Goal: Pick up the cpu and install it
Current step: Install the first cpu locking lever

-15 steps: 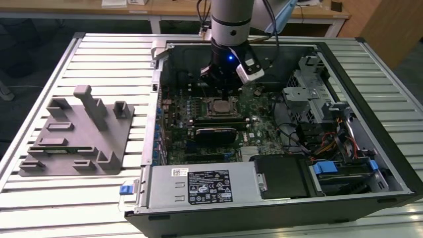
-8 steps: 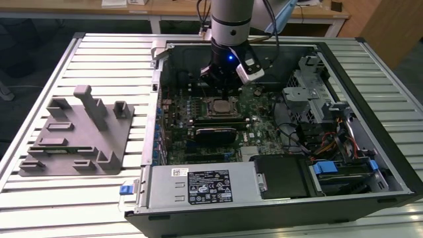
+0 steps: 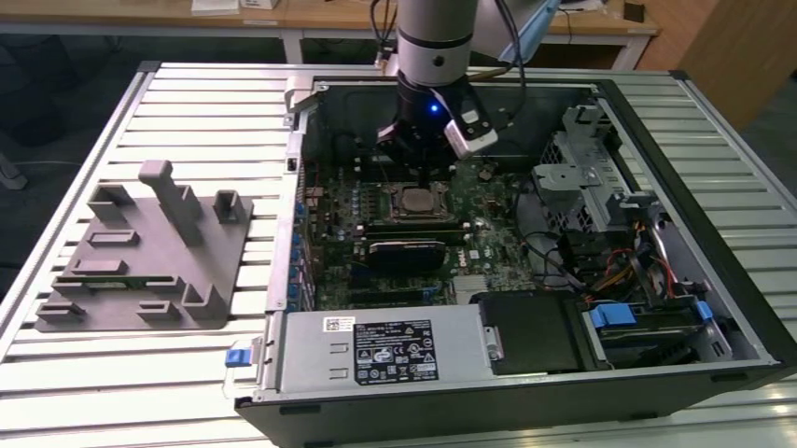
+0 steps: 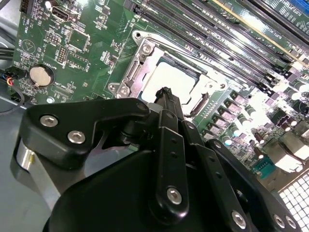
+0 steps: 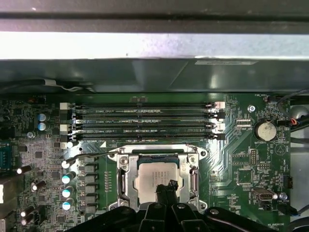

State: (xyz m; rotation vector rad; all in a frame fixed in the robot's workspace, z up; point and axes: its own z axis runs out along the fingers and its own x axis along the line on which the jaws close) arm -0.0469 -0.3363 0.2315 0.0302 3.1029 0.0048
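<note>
The cpu [image 5: 154, 175] lies flat in the socket [image 5: 126, 176] on the motherboard [image 5: 234, 145], silver top up. Its edges run square with the socket. Being square, it shows no long axis. The hand [image 5: 166, 186] hangs over the cpu, fingers clenched together around nothing. Whether they touch the chip I cannot tell. The open case [image 3: 498, 415] sits on the bench [image 3: 187, 373] beside a grey tray [image 3: 137, 271].
</note>
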